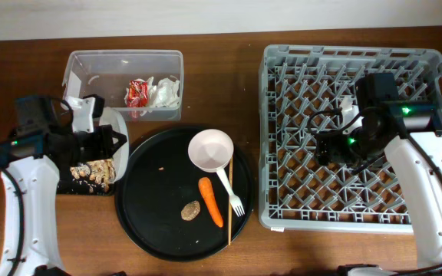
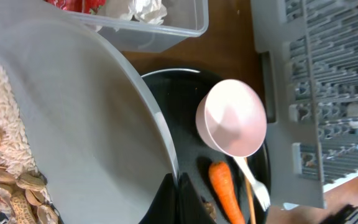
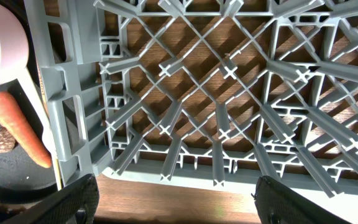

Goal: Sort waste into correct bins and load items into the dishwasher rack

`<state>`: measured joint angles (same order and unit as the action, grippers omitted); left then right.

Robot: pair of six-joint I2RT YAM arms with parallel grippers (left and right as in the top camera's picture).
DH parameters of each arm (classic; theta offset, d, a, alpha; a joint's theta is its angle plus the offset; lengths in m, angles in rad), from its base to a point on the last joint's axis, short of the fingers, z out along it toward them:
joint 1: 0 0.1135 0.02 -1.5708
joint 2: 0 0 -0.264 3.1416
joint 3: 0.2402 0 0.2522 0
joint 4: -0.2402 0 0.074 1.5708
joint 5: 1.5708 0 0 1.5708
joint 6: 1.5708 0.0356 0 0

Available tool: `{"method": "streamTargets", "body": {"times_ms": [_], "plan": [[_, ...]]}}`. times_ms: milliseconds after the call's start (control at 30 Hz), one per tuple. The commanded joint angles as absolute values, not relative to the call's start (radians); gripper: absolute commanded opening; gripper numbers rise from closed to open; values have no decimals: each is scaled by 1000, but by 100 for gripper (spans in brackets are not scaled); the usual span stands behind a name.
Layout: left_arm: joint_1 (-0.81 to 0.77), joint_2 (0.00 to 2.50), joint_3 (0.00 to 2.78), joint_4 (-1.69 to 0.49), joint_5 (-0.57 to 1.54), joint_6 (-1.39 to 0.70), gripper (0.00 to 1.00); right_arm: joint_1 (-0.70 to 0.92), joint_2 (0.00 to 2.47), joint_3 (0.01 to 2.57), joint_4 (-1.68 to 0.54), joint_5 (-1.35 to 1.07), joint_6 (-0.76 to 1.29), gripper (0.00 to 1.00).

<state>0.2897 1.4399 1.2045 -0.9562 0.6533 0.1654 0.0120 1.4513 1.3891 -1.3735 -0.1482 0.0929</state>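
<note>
My left gripper (image 1: pixel 106 142) (image 2: pixel 179 199) is shut on the rim of the white plate (image 1: pixel 116 126) (image 2: pixel 92 124), which is tilted over the shallow black tray (image 1: pixel 75 186). Rice-like scraps and shells (image 1: pixel 92 172) (image 2: pixel 5 137) lie at the plate's low edge, over the tray. The clear tub (image 1: pixel 79 69) holds the red wrapper (image 1: pixel 136 92) and the tissue (image 1: pixel 166 90). My right gripper (image 1: pixel 336 142) (image 3: pixel 173 199) is open and empty above the grey rack (image 1: pixel 276 138) (image 3: pixel 229 93). I cannot make out the cups.
The round black tray (image 1: pixel 144 207) holds the pale bowl (image 1: pixel 211 149) (image 2: pixel 232 118), carrot (image 1: pixel 210 201) (image 3: pixel 17 127), brown lump (image 1: pixel 190 209), white fork (image 1: pixel 231 192) and chopstick (image 1: pixel 230 218). The rack's left wall stands close beside it.
</note>
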Motion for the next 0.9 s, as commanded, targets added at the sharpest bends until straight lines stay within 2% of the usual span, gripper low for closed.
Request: {"method": "streamTargets", "body": {"times_ms": [0,167,433,533,733,867], "plan": [[391,1423,1229,-958,855,200,0,20,1448,1390,-1377,-147,83,84],[522,1423,1229,-1001,946,200,0,20,1448,1390,-1377,-146,83,84],[676,1423,1229,-1005,1301,241,0,20,1448,1390,-1377,-146,83,84],[734,1425,1227,-1021,1336,252,0,20,1448,1390,-1377,-147,83,84],[702,1426,1227,-1027,1303,263,0,20,1448,1390,-1377,-147,83,84],[509,1398,1228,-1060,1107,263,0,20,1448,1390,-1377,-147,83,84]]}}
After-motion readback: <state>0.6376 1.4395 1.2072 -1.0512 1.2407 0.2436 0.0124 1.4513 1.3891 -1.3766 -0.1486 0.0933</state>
